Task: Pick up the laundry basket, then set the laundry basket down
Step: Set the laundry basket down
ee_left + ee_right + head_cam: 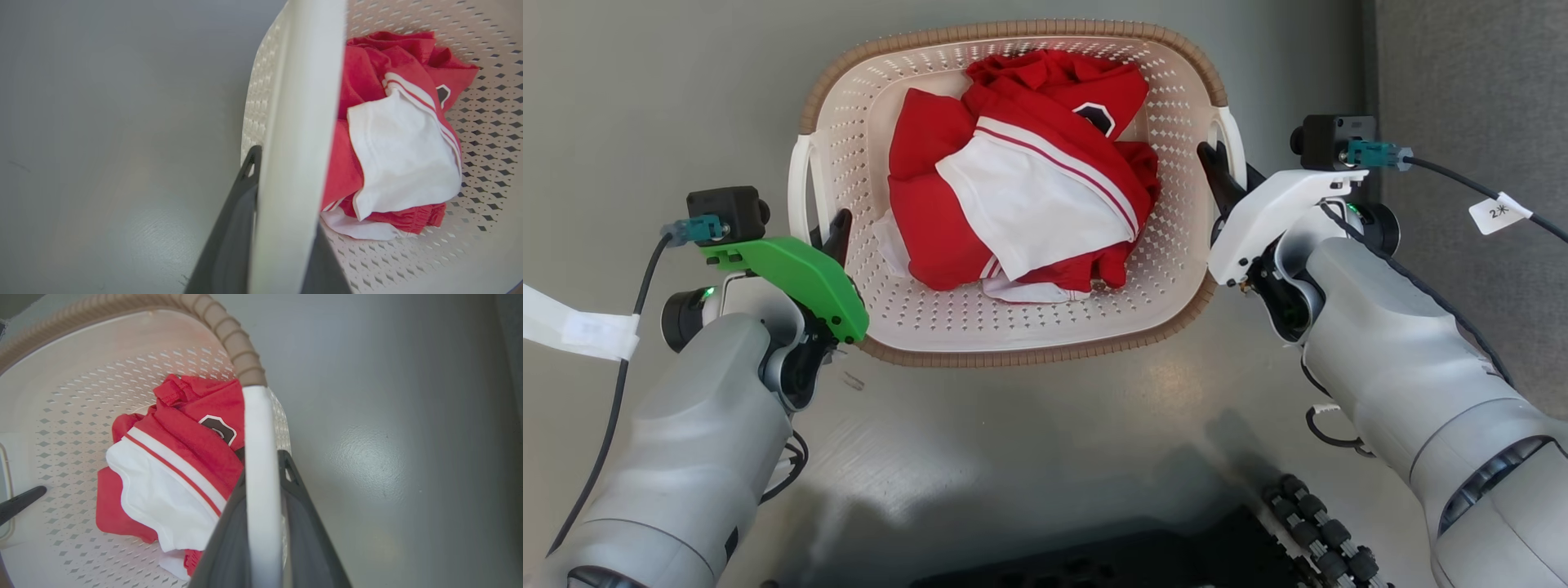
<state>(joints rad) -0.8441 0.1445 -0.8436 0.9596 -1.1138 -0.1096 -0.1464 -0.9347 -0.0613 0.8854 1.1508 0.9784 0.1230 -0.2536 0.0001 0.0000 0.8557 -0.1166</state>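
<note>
**Cream plastic, pinched at both ends**

The laundry basket (1013,33) fills the upper middle of the head view, above a grey floor (645,98). Whether its base rests on that floor or hangs just clear cannot be told. Red and white clothes (1021,171) lie bunched inside.

At centre left, the left pincer (827,229) is pinching the left-side handle (800,188), with one dark finger inside the wall and one outside. The left wrist view shows that white bar (298,143) sandwiched between them. At upper right, the right pincer (1229,167) is pinching the right-side handle (1235,139) the same way.

The step in hand looks like the two-armed set-down. Both arms should descend at one pace so that the rim is level. The fingers hold only narrow bites of smooth plastic, so a twist, or the wrists drifting apart, could let a handle slide out. Fix the spacing between the wrists, move slowly, and land the base flat rather than one edge first.
</note>
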